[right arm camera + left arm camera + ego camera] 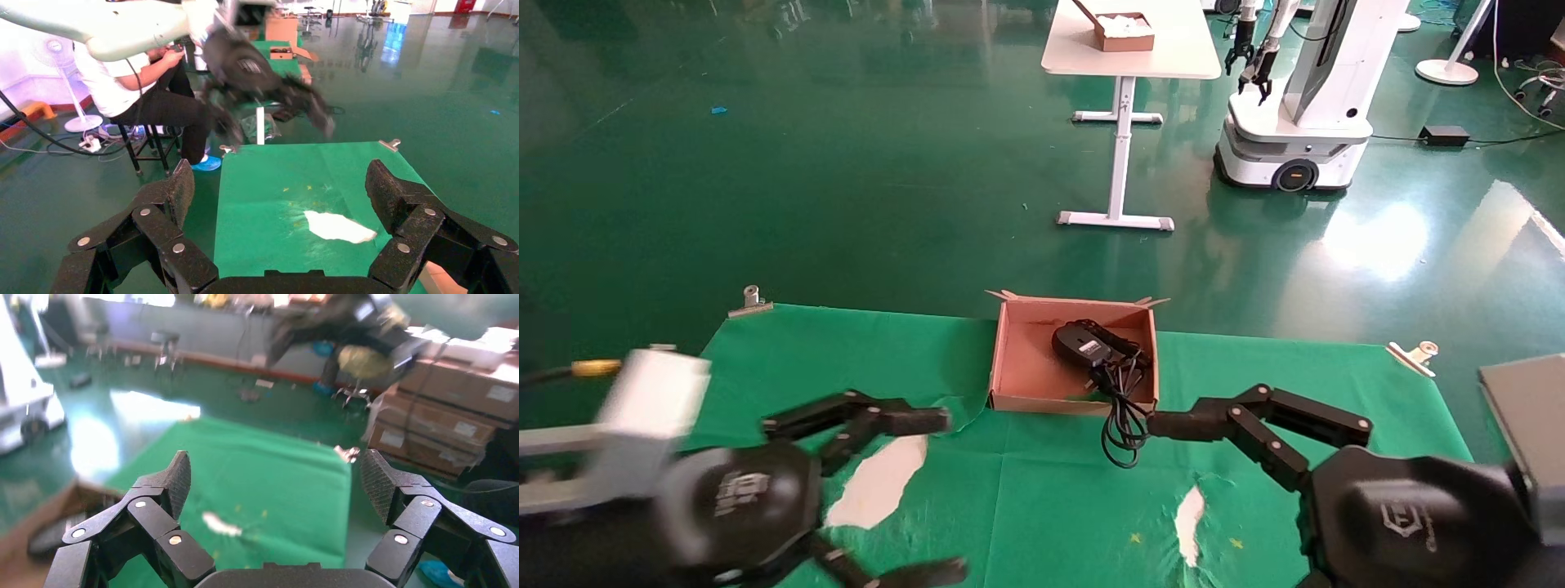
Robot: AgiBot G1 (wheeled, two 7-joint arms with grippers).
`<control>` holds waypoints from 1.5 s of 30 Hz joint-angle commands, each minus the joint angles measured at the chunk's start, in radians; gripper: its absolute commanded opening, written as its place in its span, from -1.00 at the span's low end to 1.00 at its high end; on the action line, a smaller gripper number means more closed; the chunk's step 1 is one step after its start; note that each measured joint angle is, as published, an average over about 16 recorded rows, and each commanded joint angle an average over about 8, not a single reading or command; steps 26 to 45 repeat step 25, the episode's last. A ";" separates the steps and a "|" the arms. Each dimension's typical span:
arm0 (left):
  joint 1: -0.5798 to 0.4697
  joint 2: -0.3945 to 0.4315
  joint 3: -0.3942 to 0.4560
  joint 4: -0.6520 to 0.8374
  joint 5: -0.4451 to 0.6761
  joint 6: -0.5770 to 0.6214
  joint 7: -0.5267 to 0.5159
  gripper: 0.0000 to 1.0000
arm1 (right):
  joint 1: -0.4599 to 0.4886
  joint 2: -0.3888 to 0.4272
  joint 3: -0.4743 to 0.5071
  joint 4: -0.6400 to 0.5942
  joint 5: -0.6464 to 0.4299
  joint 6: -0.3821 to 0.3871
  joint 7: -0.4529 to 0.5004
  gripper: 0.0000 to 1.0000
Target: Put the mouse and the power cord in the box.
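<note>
Black and ridged, the pads of both grippers stand spread wide with nothing between them: the left gripper (891, 490) hangs over the near left of the table, and the right gripper (278, 190) hangs at the near right, 1 finger (1185, 425) reaching toward the cable loop, so neither hand carries any load. That fits where the goods lie. The mouse (1081, 343) rests inside the box (1030, 371), belly up with its white label showing, toward the far right part of the tray. The power cord (1124, 408) is only partly home: part of its bulk sits by the mouse, while long loops spill over the near wall onto the green cloth (1042, 498). The box stands at the far middle of the table, within reach of both arms. My reading is that the job is mostly done, and the trailing loops want lifting over the wall, for which the right hand is better placed.
</note>
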 commanded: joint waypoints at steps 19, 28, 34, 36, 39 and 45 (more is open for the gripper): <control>0.047 -0.051 -0.091 -0.046 -0.094 0.065 0.040 1.00 | -0.001 0.001 0.000 0.001 0.002 -0.001 0.000 1.00; 0.044 -0.048 -0.085 -0.043 -0.087 0.061 0.038 1.00 | -0.001 0.001 0.000 0.000 0.001 0.000 0.000 1.00; 0.044 -0.048 -0.085 -0.043 -0.087 0.061 0.038 1.00 | -0.001 0.001 0.000 0.000 0.001 0.000 0.000 1.00; 0.044 -0.048 -0.085 -0.043 -0.087 0.061 0.038 1.00 | -0.001 0.001 0.000 0.000 0.001 0.000 0.000 1.00; 0.044 -0.048 -0.085 -0.043 -0.087 0.061 0.038 1.00 | -0.001 0.001 0.000 0.000 0.001 0.000 0.000 1.00; 0.044 -0.048 -0.085 -0.043 -0.087 0.061 0.038 1.00 | -0.001 0.001 0.000 0.000 0.001 0.000 0.000 1.00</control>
